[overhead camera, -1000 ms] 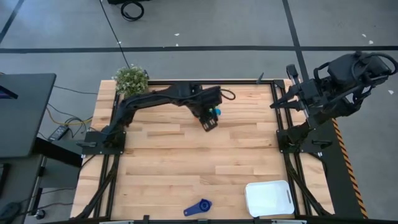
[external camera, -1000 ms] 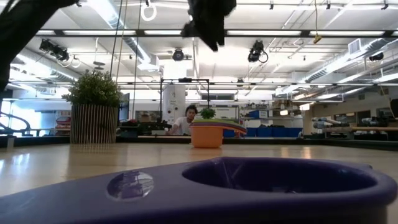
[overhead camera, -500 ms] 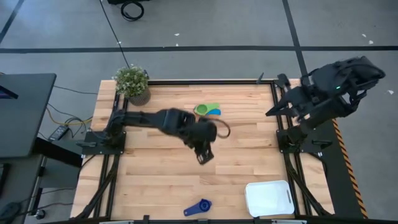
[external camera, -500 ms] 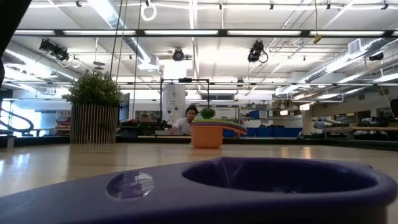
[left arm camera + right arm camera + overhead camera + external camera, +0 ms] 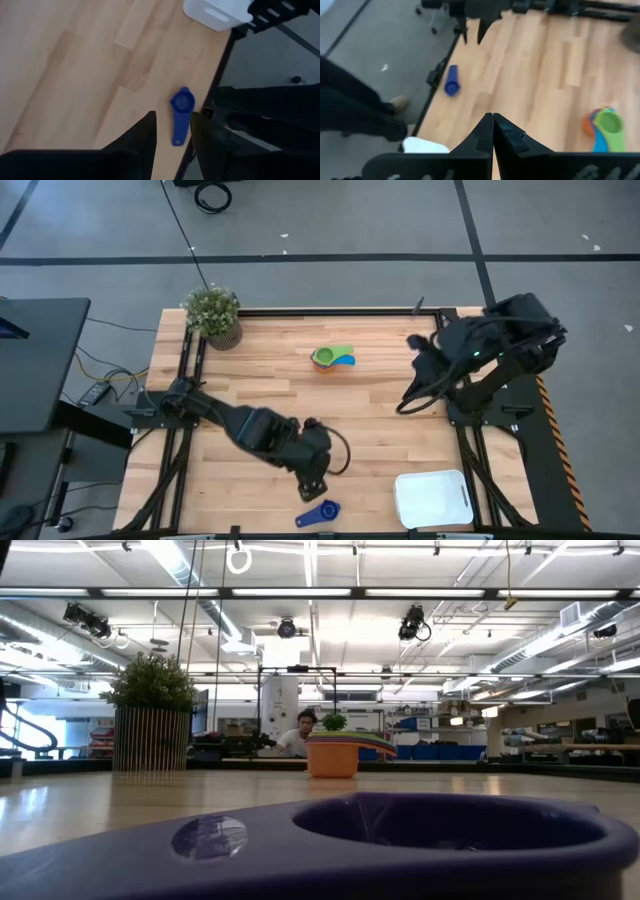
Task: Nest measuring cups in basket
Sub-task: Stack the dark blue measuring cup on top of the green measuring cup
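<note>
A dark blue measuring cup (image 5: 320,513) lies alone on the wood by the table's near edge; it fills the foreground of the low view (image 5: 400,840). The other cups sit nested in a stack (image 5: 332,358) near the far edge, orange at the bottom (image 5: 333,756), with green and light blue showing on top (image 5: 605,127). The white basket (image 5: 432,498) stands at the near right corner. My left gripper (image 5: 172,135) is open and hovers just short of the dark blue cup (image 5: 180,112), touching nothing. My right gripper (image 5: 493,122) is shut and empty above the table's right part (image 5: 402,406).
A potted plant (image 5: 212,312) stands at the far left corner. Bare wood (image 5: 390,450) lies between the stack, the dark blue cup and the basket. A person (image 5: 300,735) sits far off in the room behind the table.
My left arm has swung from above the stack of cups at the far edge across the table toward the near edge, ending close to the dark blue cup. The stack has stayed where it was. My right arm has reached from the right edge in over the table.
</note>
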You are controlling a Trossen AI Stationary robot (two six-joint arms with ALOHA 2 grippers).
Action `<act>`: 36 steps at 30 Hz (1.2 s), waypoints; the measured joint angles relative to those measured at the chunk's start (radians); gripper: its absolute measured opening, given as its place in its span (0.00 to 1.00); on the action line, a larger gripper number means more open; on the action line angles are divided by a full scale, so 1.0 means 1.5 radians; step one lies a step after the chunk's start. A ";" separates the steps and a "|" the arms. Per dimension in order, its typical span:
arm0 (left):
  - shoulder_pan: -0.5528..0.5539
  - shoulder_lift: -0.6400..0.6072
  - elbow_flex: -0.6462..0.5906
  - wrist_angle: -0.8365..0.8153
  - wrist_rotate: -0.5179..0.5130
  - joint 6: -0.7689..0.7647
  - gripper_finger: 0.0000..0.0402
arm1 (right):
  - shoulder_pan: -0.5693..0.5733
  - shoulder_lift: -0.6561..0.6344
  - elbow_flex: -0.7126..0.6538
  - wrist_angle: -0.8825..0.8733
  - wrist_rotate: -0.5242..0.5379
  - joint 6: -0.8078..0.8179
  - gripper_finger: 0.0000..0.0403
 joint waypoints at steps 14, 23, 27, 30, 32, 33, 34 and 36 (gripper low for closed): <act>-0.112 0.010 0.000 0.022 -0.025 -0.052 0.31 | 0.000 0.076 0.000 0.000 -0.042 -0.001 0.22; -0.136 0.096 0.000 0.034 -0.039 -0.034 0.31 | 0.001 0.070 0.000 0.000 -0.074 0.019 0.21; -0.133 0.138 0.000 0.070 -0.039 0.017 0.31 | 0.001 0.070 0.000 0.000 -0.077 0.021 0.21; -0.131 0.171 0.000 0.080 -0.038 0.053 0.31 | 0.001 0.070 0.000 0.000 -0.077 0.020 0.21; -0.130 0.187 0.000 0.090 -0.038 0.083 0.31 | 0.001 0.070 0.000 0.000 -0.077 0.018 0.21; -0.129 0.194 0.000 0.094 -0.038 0.096 0.31 | 0.001 0.070 0.000 0.000 -0.077 0.018 0.21; -0.128 0.201 0.000 0.100 -0.035 0.105 0.31 | 0.001 0.070 0.000 0.000 -0.078 0.018 0.21; -0.128 0.210 0.000 0.096 -0.024 0.102 0.31 | 0.001 0.070 0.000 0.000 -0.089 0.018 0.21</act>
